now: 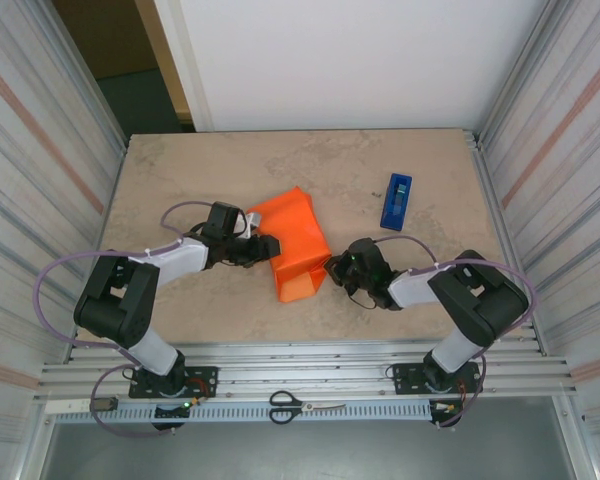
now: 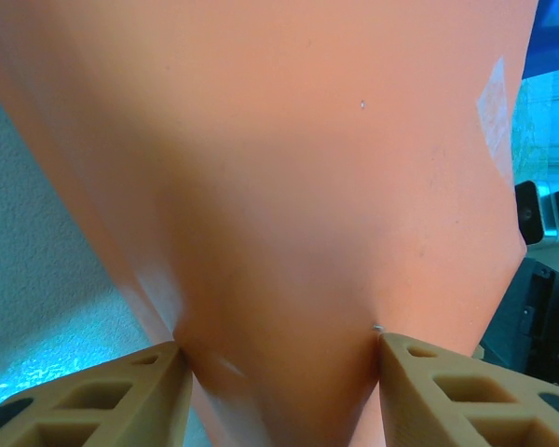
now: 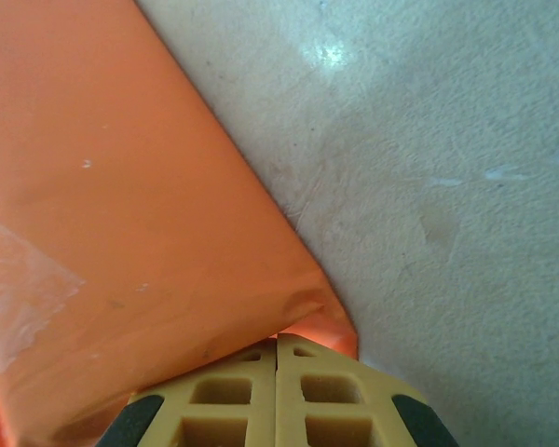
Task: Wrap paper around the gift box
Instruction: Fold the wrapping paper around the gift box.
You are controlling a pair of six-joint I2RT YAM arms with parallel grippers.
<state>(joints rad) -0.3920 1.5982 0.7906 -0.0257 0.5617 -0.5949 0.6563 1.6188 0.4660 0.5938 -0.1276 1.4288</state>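
Observation:
The orange paper (image 1: 295, 240) lies folded into a bundle at the middle of the table; the gift box is hidden. My left gripper (image 1: 265, 247) reaches the bundle from the left. In the left wrist view its jaws (image 2: 279, 349) stand partly apart, each fingertip pressed against a side of the paper (image 2: 279, 186), so it is shut on the paper. My right gripper (image 1: 335, 268) sits at the bundle's lower right corner. Its fingers (image 3: 278, 337) are shut tight, the tips touching the folded corner of the paper (image 3: 121, 233); no paper shows between them.
A blue tape dispenser (image 1: 398, 200) lies on the beige table (image 1: 230, 170) at the right, behind the right arm. Scissors (image 1: 305, 406) rest on the rail at the near edge. Clear tape patches (image 3: 19, 279) stick to the paper. Ribbed walls close both sides.

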